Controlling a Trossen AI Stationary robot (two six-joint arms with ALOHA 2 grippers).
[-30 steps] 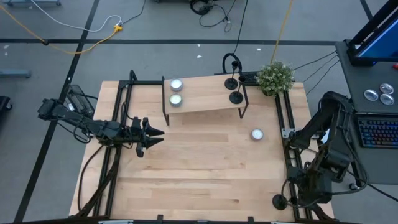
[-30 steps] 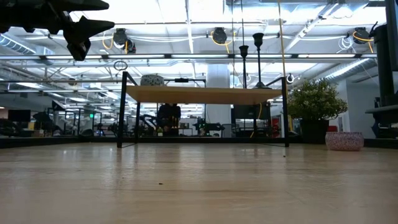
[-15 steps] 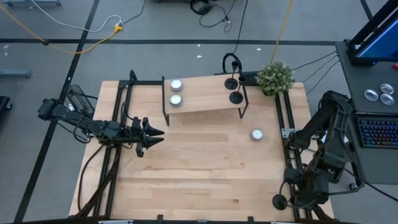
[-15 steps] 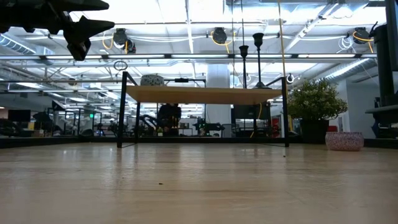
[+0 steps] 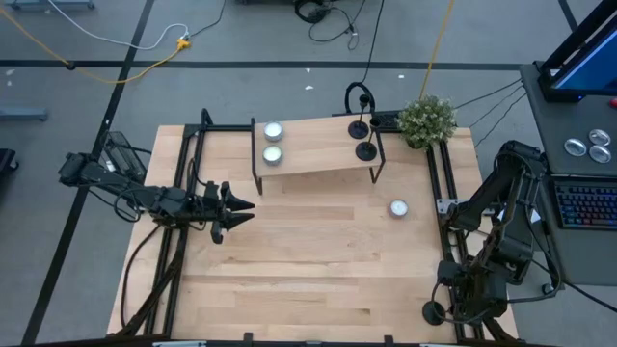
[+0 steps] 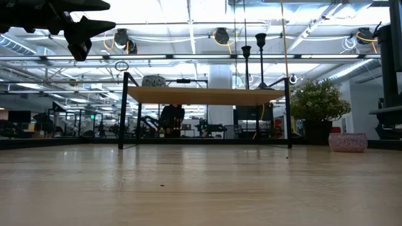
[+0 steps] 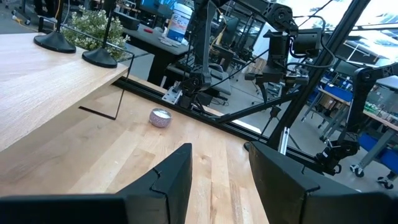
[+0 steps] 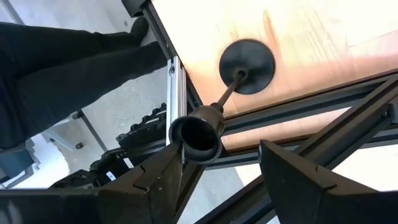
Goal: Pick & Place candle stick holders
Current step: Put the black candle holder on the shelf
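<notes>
Since the earlier frames only the right arm had shifted — its wrist sank slightly toward the table's near right corner; the left arm had not moved. The right gripper (image 5: 451, 299) hung low at that corner, above a candle stick holder (image 8: 239, 74) standing on the table edge, its cup just ahead of the fingers (image 8: 158, 180). Jaws stood apart, gripping nothing. A person's dark trouser legs (image 8: 68, 68) showed beyond the table in the right wrist view.

The left gripper (image 5: 236, 206) waited over the table's left side, jaws apart and empty.

Two more candle stick holders (image 5: 364, 140) stood on the right end of the raised wooden shelf (image 5: 313, 149) — side by side. Two tealights (image 5: 273, 142) sat on the shelf's left end, and a third tealight (image 5: 398, 207) lay on the table (image 5: 308, 270) below, right of centre. A small potted plant (image 5: 426, 120) stood at the far right corner.
</notes>
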